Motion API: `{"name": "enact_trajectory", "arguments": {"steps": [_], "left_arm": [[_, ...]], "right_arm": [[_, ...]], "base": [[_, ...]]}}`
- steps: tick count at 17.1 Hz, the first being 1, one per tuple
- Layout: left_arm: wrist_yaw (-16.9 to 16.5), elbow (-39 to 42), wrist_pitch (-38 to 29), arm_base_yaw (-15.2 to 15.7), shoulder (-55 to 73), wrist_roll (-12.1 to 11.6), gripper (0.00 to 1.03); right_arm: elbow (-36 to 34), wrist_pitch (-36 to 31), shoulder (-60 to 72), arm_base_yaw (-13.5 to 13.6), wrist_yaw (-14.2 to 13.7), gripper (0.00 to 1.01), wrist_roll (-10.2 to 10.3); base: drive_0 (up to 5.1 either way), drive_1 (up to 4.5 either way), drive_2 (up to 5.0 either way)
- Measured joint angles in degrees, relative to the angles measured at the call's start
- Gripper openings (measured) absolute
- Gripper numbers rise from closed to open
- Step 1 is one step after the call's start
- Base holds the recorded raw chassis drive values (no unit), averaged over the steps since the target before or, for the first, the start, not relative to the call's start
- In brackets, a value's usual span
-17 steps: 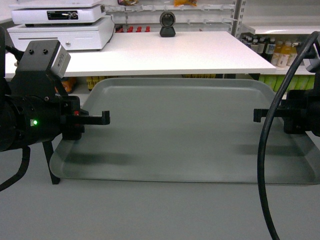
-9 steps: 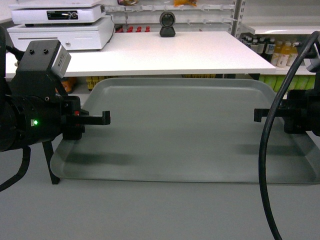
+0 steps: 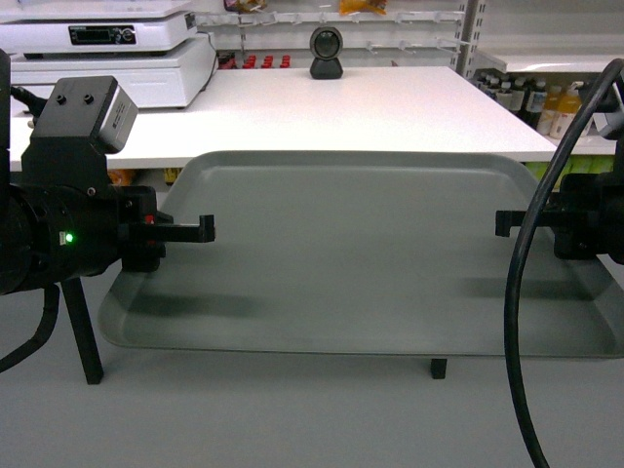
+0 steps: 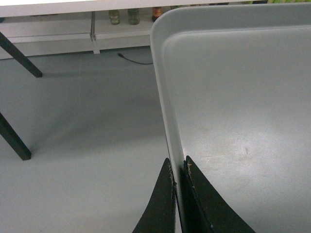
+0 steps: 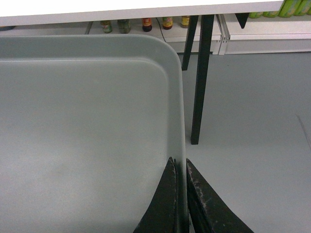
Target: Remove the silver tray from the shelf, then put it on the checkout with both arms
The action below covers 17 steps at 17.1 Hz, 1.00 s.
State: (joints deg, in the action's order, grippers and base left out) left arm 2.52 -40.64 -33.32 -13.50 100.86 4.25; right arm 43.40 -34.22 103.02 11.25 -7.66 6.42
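left hand (image 4: 179,194) and right hand (image 5: 181,194) clamped on silver tray (image 3: 361,253) rims, fingertips in view.

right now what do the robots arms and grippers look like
Both arms are bulky and matte black. The left arm carries a grey-faced boxy camera, a small green light and a red spot by its slim left gripper. A thick black cable loops across the right arm. The right gripper has thin black tapered fingers with scuffs.
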Motion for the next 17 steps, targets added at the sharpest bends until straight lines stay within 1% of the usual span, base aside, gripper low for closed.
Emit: {"name": "enact_trajectory", "arguments": {"steps": [17], "left_arm": [[0.0,0.0,0.0,0.0,0.0,0.0,0.03]], "right_arm": [[0.0,-0.1,0.0,0.0,-0.1,0.03,0.0]], "base": [[0.1,4.23,-4.1]]}}
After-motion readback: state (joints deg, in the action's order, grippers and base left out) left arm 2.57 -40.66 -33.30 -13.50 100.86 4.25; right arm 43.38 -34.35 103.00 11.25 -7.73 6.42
